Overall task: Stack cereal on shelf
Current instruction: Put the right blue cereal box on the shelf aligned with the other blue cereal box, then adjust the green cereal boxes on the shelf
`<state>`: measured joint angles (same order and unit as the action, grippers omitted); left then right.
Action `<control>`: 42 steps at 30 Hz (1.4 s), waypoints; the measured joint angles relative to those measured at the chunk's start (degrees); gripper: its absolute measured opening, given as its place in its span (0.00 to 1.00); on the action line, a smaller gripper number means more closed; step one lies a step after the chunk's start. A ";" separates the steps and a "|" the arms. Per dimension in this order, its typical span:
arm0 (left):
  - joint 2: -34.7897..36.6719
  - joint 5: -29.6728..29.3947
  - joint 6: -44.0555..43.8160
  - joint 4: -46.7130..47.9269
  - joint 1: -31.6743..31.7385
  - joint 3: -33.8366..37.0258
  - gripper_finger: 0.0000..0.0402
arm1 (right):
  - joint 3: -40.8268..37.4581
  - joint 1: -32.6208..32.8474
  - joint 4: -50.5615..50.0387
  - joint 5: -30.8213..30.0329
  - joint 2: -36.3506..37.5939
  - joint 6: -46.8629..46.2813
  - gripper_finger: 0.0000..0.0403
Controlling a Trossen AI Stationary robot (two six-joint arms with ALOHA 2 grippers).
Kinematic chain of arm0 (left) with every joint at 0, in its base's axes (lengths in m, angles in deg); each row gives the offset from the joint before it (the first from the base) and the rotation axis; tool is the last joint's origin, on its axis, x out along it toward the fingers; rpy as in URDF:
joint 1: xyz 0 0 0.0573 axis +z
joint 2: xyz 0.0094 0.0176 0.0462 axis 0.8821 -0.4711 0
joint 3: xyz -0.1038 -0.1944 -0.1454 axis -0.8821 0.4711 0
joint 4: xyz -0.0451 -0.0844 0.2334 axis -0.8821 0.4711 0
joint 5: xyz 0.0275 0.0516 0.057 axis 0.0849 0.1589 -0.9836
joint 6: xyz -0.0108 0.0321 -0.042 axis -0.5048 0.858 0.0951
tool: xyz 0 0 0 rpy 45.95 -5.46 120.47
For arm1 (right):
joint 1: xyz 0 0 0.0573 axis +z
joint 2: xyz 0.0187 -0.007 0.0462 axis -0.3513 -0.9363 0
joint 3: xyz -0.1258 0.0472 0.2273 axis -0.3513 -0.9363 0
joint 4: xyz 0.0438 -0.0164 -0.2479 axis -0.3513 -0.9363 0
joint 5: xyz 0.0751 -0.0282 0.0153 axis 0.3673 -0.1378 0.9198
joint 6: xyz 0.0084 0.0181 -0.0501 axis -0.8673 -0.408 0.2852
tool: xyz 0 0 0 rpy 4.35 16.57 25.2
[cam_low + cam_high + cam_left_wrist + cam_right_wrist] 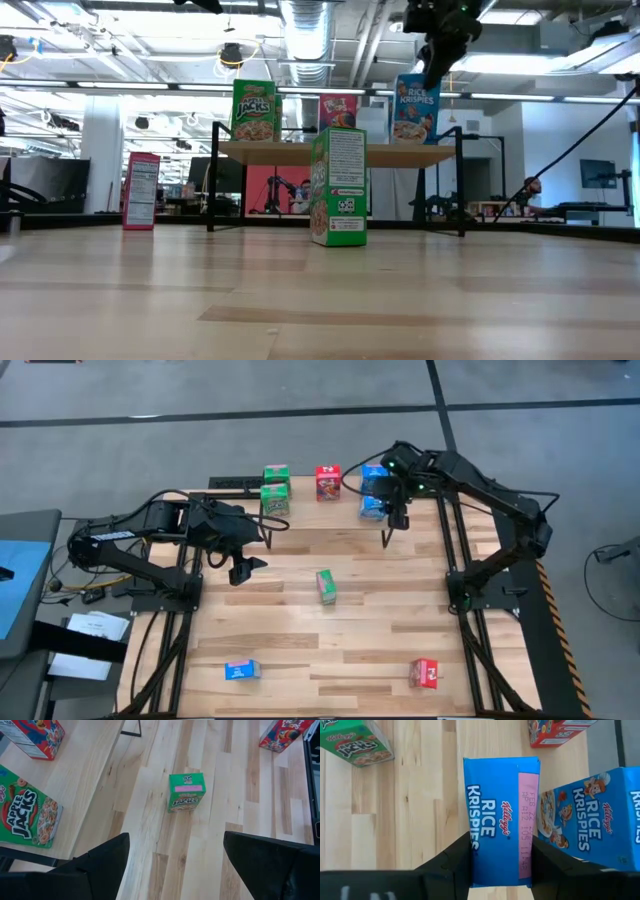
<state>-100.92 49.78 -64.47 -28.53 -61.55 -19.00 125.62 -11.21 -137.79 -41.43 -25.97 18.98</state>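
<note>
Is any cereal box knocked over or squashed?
None looks squashed. The green box mid-table stands upright. Whether the blue box and red box at the table's near edge lie flat, I cannot tell.

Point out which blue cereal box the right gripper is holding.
The right gripper is shut on the blue Rice Krispies box above the shelf, unlike the blue box on the tabletop.

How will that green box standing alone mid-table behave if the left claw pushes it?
The green box stands upright on a narrow base, so a high push would probably tip it. It looks like thin cardboard, likely light. On the smooth tabletop, a low push may slide it.
</note>
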 joint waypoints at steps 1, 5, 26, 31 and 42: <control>0.00 0.01 0.00 0.00 -0.01 0.00 0.78 | -0.04 0.16 0.33 -0.15 0.00 -0.36 0.44; -0.02 0.00 0.00 0.00 0.01 0.00 0.78 | -0.13 -0.22 1.08 -0.59 -0.05 -0.79 0.48; -0.02 0.01 0.00 -0.02 0.01 0.00 0.78 | -0.30 1.11 3.80 -8.34 0.38 -0.94 0.75; -0.01 0.00 -0.01 -0.01 0.00 0.00 0.78 | -0.22 2.32 3.40 -11.05 1.77 -1.28 0.78; 0.00 -0.01 0.00 0.00 0.01 0.00 0.78 | -0.22 5.41 -0.36 -13.10 7.01 -12.02 0.78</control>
<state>-100.91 49.77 -64.47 -28.53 -61.54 -19.00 125.40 -5.81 -138.14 -54.53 -18.96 6.96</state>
